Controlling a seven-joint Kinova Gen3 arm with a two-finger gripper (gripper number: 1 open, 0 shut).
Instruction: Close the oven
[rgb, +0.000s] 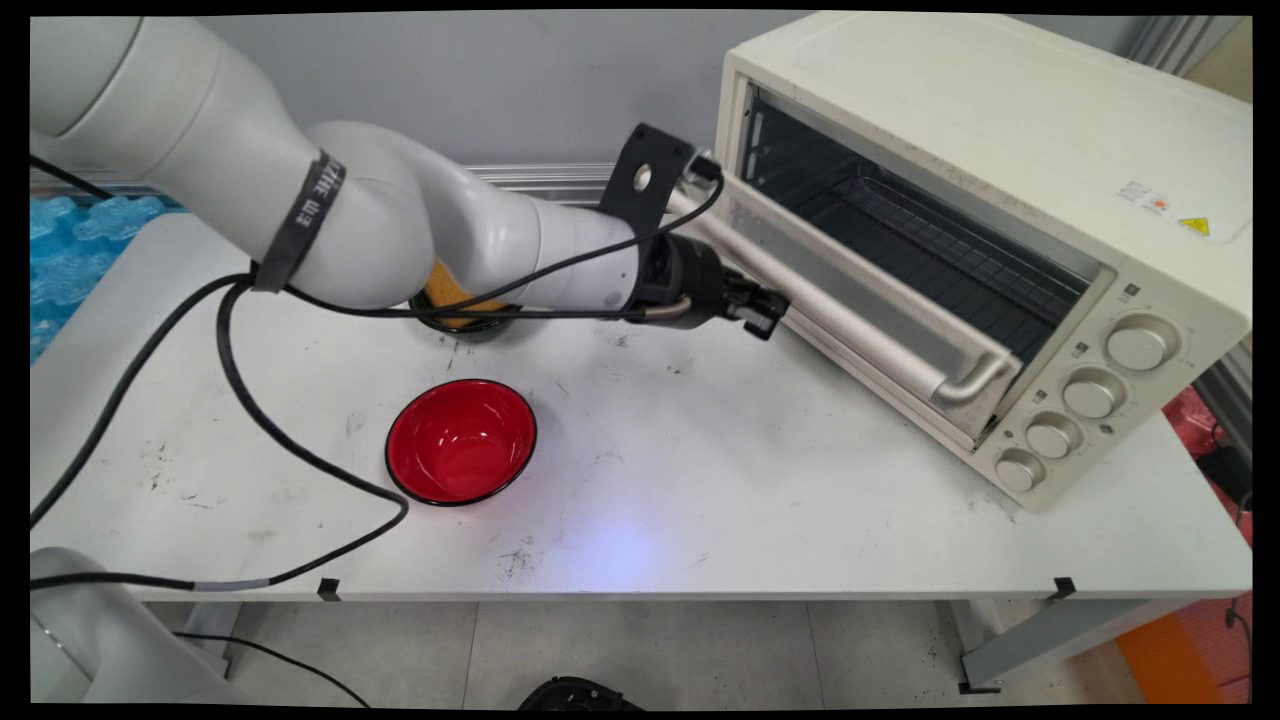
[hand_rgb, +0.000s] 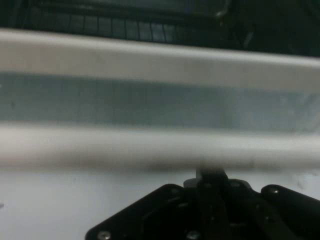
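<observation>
Gripper (rgb: 768, 322) low beside oven (rgb: 1000, 190) door handle (rgb: 850, 310), fingers (hand_rgb: 211, 176) pressed together, holding nothing; door (hand_rgb: 150, 102) partly open; red bowl (rgb: 461, 441) well apart on table (rgb: 700, 480).

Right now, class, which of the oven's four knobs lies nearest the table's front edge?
The smallest, lowest knob at the bottom of the oven's control column; the other three sit above it, farther back.

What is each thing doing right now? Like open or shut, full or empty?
oven door: partly open, tilted outward
oven: inside shows only a bare rack
red bowl: upright, empty
dark bowl: mostly hidden behind the arm, something orange in it
gripper: fingers together, right at the oven door's handle bar
</observation>
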